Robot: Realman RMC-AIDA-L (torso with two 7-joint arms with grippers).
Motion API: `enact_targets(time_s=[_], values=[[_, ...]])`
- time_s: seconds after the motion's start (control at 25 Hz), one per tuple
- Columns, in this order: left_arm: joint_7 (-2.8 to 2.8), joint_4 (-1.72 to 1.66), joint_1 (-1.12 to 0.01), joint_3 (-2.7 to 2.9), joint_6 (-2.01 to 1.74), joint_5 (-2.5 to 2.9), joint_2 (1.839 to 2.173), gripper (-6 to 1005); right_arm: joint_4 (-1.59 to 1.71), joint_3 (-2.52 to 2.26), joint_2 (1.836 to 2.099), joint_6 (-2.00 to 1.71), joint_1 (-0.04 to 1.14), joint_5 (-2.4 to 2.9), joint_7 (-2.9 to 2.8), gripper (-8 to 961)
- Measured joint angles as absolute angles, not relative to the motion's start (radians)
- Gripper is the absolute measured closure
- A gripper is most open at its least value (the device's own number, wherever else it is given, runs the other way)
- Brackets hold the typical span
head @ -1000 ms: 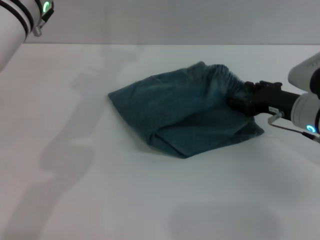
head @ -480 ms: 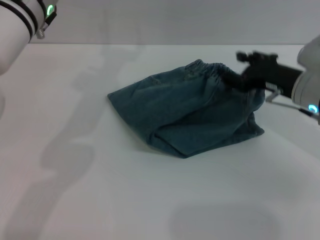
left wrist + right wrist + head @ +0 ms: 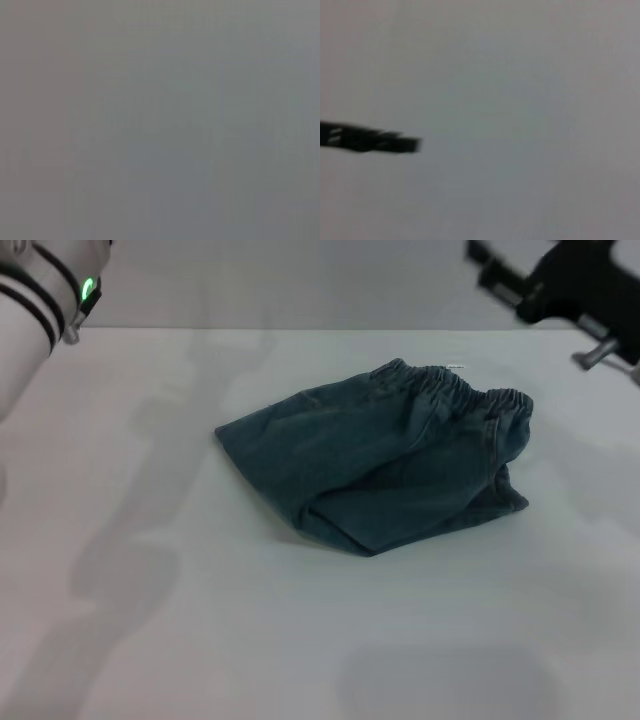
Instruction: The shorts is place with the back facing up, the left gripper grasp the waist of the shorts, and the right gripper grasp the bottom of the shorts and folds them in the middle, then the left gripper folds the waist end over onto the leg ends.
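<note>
The blue denim shorts point(image 3: 370, 465) lie folded in a loose bundle in the middle of the white table. Their gathered elastic waist point(image 3: 455, 388) runs along the far right side of the bundle. I cannot make out the leg ends in the folds. My right gripper point(image 3: 490, 268) hangs high at the top right, above and behind the waist, open and holding nothing. One of its black fingers point(image 3: 375, 141) shows in the right wrist view against a blank surface. Only the banded wrist of my left arm point(image 3: 45, 295), with its green light, shows at the top left. The left gripper itself is out of view.
The white table point(image 3: 300, 640) spreads wide on every side of the shorts. Its far edge meets a pale wall behind. The left wrist view is a plain grey field.
The right gripper has let go of the waist and risen up and away from the shorts. The waistband has spread out to the right. The left arm has barely moved.
</note>
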State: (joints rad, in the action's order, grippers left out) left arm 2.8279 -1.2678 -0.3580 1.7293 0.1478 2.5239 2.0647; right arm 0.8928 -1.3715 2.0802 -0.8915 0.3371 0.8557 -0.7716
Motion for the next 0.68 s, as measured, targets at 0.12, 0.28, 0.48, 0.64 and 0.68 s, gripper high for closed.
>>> enact_targets(time_s=[0.12,0.28,0.48,0.64,0.68], values=[[2.828,-1.258,-0.322,1.754,0.212,2.522,2.065,155,0.738,-1.361,2.079,-0.945,0.353,0.523,-0.472,353],[2.835,-1.183,-0.29,1.796,0.354,2.517,2.066,153,0.598,-1.344,2.078,-1.024,0.369,0.264,-0.282,353],[2.863,-1.012,-0.276,1.867,0.599,2.459,2.064,153,0.436,-1.298,2.076,-1.176,0.371,0.025,-0.147,353],[2.878,-0.895,-0.276,1.943,0.778,2.387,2.066,153,0.373,-1.239,2.076,-1.219,0.365,0.0,-0.14,353],[2.878,-0.878,-0.276,1.963,0.814,2.37,2.065,153,0.37,-1.236,2.076,-1.218,0.364,-0.001,-0.141,353]])
